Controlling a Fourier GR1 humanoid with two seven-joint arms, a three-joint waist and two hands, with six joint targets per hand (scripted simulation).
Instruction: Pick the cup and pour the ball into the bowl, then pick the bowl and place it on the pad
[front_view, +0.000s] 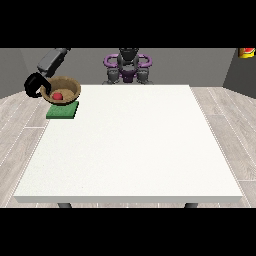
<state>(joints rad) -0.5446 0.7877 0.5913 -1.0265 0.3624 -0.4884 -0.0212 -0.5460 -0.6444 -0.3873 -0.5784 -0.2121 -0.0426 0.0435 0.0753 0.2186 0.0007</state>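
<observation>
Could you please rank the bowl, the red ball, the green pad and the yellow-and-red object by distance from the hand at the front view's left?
From the hand:
1. Bowl, against it.
2. Red ball, inside the bowl.
3. Green pad, under the bowl.
4. Yellow-and-red object, far top right corner.
</observation>
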